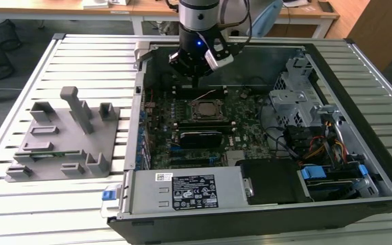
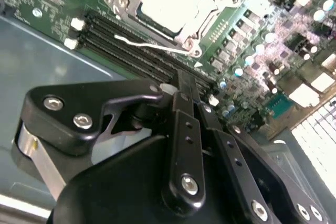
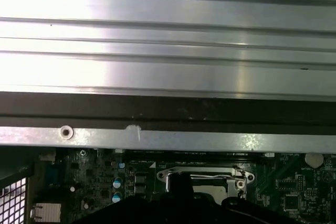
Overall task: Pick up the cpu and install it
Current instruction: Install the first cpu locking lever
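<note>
Grey fixture block (image 1: 63,135) on the slatted table (image 1: 87,51), at 9 o'clock from the open PC case (image 1: 264,214). Case holds the motherboard (image 1: 203,127); cpu (image 1: 203,110) sits in its socket (image 2: 163,3) mid-board, frame around it. My gripper (image 1: 194,76) hangs just at 12 o'clock of the socket, fingers (image 2: 185,90) pressed together on nothing. My own body cuts off the socket's near edge in the first wrist view.
</note>
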Robot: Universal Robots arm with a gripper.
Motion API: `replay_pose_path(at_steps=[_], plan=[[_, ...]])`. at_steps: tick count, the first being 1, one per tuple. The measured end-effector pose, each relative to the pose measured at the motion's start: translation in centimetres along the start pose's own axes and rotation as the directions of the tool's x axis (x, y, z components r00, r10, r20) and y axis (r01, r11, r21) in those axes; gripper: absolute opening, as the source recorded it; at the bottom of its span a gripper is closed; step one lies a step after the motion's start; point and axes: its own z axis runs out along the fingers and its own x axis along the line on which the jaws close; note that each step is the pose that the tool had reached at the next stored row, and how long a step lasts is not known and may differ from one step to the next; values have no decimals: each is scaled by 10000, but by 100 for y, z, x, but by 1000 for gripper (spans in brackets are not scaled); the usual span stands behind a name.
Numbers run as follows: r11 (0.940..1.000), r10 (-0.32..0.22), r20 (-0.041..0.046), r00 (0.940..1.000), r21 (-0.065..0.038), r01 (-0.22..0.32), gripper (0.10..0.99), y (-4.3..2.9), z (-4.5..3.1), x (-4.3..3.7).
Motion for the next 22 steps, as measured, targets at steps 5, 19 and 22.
replay_pose_path(at_steps=[5, 19, 22], plan=[[10000, -13, 65, 10000, 3, 13, 106, -6, 70, -31], [9994, -350, 41, 9994, 67, 350, 106, -13, 193, -160], [9993, -360, 40, 9993, 68, 360, 106, -11, 206, -178]])
